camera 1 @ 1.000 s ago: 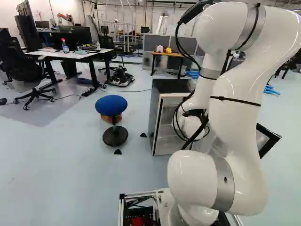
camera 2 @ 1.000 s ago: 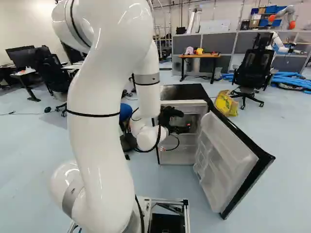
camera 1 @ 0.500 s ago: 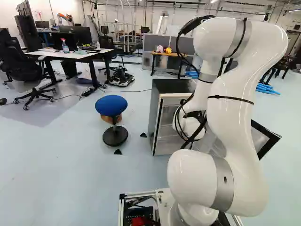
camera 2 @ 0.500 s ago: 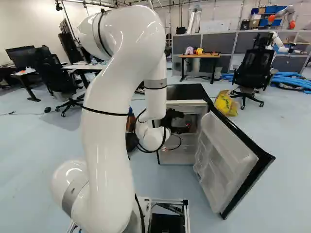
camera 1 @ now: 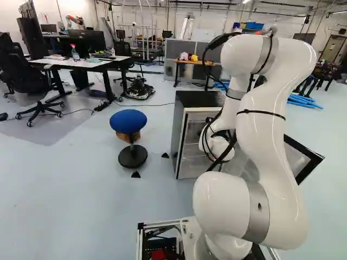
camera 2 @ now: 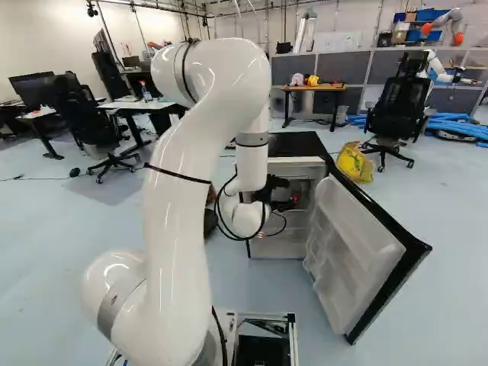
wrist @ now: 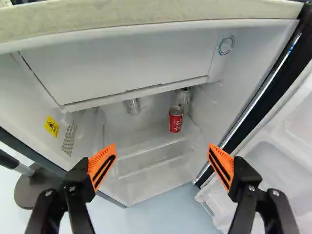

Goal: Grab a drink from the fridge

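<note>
Pale blue floor [camera 1: 65,206] runs under everything. At the left base view's middle is the fridge [camera 1: 179,130], a dark box with a light front edge. A stool [camera 1: 128,120] with a blue seat stands near it, on the side away from the door [camera 1: 316,161]. The big white arm [camera 1: 276,157] bends in front of the fridge and hides part of it. Far behind the fridge is a little wooden table [camera 1: 192,63].

At the right base view, the fridge door hangs wide open. The black gripper [camera 2: 288,194] is at the fridge's open front. A yellow bag [camera 2: 354,162] is on the floor, behind the open door. A black chair [camera 2: 400,99] is farther back than the fridge.

The wrist view looks into the fridge. A red can [wrist: 175,120] stands on a shelf [wrist: 146,136], deep inside, near the side wall by the door. It stands up straight, with its long way going up and down and its top end up. A clear, shiny thing [wrist: 184,99] is just behind it, and another shiny thing [wrist: 132,106] is farther from the door. The two fingers [wrist: 100,168] are wide apart and hold nothing. The can is ahead of the gap between them, touching neither.
</note>
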Robot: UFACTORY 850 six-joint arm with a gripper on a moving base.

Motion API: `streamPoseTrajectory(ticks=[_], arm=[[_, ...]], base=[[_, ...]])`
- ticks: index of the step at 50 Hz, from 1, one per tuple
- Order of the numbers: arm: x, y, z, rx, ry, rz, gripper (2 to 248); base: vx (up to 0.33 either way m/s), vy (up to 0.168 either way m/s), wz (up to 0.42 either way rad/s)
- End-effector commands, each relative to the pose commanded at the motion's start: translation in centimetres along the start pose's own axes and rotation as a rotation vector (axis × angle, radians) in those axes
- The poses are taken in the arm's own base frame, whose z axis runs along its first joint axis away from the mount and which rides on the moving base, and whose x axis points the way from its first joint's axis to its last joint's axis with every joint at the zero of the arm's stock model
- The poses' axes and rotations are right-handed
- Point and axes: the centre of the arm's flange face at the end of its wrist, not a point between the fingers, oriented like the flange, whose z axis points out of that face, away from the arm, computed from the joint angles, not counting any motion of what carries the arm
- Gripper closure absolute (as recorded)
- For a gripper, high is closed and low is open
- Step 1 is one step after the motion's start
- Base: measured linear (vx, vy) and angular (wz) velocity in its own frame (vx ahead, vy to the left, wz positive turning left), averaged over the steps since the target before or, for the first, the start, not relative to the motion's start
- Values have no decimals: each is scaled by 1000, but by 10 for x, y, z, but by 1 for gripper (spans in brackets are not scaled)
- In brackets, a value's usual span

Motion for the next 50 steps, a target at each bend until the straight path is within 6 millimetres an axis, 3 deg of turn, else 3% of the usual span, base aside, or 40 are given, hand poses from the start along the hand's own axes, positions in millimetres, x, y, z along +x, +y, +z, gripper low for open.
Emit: streamPoseTrajectory(ticks=[50], arm=[[-49,-4,45,33,-59,-5,3]], base=[[0,0,0]])
